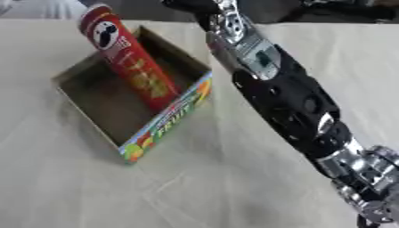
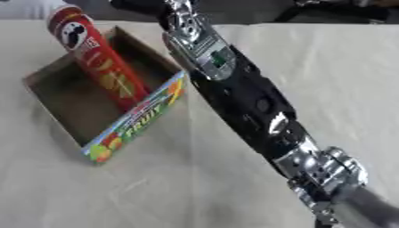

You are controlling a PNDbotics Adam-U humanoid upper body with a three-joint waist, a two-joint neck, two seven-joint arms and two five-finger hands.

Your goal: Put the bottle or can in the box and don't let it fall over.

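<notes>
The can stands in the box, against its right wall, top toward the far left. The right arm crosses the scene; its hand runs off the far edge, fingers I cannot tell. The tall tube looks light, stiff, slick and tippy; hold it mid-body.

Looked like a lab or test setup: bench draped in plain cream cloth, creased; black-and-silver robot arm stretched across it; dark equipment, hard to make out, along the far edge.
</notes>
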